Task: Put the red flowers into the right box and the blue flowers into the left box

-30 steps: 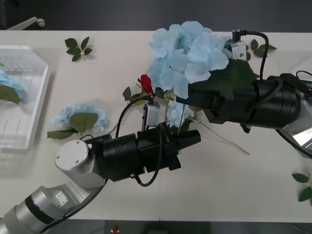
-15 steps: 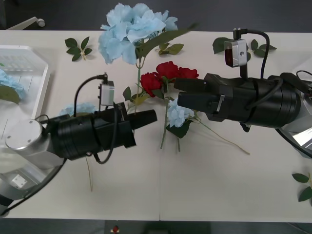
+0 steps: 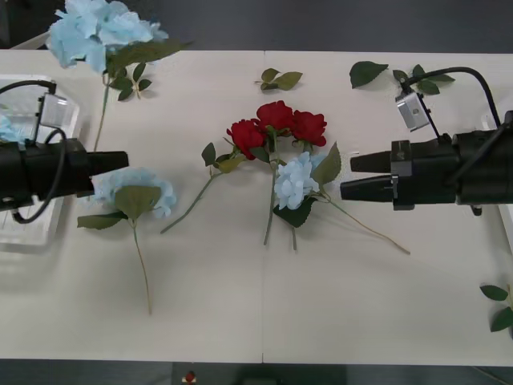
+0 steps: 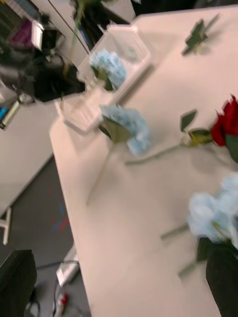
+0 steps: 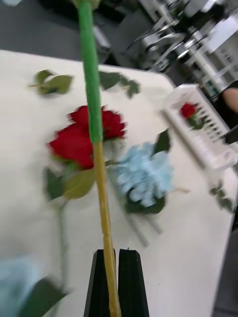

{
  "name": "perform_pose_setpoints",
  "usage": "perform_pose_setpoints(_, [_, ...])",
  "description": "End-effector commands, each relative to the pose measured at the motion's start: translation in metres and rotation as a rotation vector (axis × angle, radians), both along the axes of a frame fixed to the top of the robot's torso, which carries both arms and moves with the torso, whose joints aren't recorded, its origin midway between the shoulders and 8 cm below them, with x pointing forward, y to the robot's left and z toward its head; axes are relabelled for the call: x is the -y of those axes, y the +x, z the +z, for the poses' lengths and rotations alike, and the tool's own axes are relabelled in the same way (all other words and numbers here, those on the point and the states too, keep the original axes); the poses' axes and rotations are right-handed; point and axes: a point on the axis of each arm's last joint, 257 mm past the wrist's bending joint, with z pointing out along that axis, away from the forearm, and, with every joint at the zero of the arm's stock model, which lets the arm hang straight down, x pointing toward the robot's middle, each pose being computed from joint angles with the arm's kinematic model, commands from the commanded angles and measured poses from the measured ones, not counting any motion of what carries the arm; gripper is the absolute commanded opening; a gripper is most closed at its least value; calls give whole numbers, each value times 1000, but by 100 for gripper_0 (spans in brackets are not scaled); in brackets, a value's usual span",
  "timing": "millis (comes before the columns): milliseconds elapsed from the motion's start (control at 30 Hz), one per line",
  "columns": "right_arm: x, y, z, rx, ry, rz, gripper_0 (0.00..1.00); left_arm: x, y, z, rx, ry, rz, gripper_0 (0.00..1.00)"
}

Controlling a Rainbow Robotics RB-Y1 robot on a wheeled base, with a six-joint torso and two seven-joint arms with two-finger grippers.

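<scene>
My left gripper (image 3: 120, 160) is shut on the thin green stem (image 5: 101, 208) of a big blue flower (image 3: 96, 28), held up beside the left box (image 3: 32, 233). Another blue flower (image 3: 8, 128) lies in that white bin. Three red flowers (image 3: 276, 124) lie together at the table's middle, with a small blue flower (image 3: 295, 180) just in front of them. One more blue flower (image 3: 132, 188) lies left of centre. My right gripper (image 3: 346, 178) stands open and holds nothing, just right of the small blue flower. The right box (image 5: 203, 124) has a red flower (image 5: 188, 109) in it.
Flowerless leaf sprigs lie at the back left (image 3: 128, 80), back middle (image 3: 280, 79), back right (image 3: 369, 72) and near the right front edge (image 3: 501, 305). The front half of the table is mostly bare.
My left arm has swung left across the table, carrying the blue flower from the middle to beside the left box. My right arm has drawn back to the right.
</scene>
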Motion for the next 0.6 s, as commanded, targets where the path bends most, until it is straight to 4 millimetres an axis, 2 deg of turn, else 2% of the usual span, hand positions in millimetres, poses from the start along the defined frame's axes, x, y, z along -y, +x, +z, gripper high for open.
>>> perform_pose_setpoints(33, [35,10,-6,-17,-162,-54,100,-77,19,21,-52,156,133,0])
perform_pose_setpoints(67, [41,11,-10,-16,-193,-58,100,-88,21,23,-56,180,156,0])
perform_pose_setpoints(167, [67,16,-30,-18,-335,-87,100,-153,27,29,-62,322,300,0])
perform_pose_setpoints(200, [71,17,-34,-21,-357,-92,100,-162,27,29,-62,343,319,0])
perform_pose_setpoints(267, [85,22,-47,-18,-434,-114,100,-199,27,32,-60,420,405,0])
perform_pose_setpoints(300, [87,22,-50,-15,-454,-115,100,-208,27,32,-62,435,426,0])
perform_pose_setpoints(367, [94,27,-60,0,-529,-116,100,-242,24,36,-60,502,504,0])
perform_pose_setpoints(467, [95,34,-70,29,-588,-110,100,-273,21,38,-61,555,578,0])
perform_pose_setpoints(500, [95,39,-77,42,-614,-113,100,-291,19,37,-59,580,629,0])
perform_pose_setpoints(600, [90,50,-88,54,-629,-124,100,-316,14,28,-57,609,697,0])
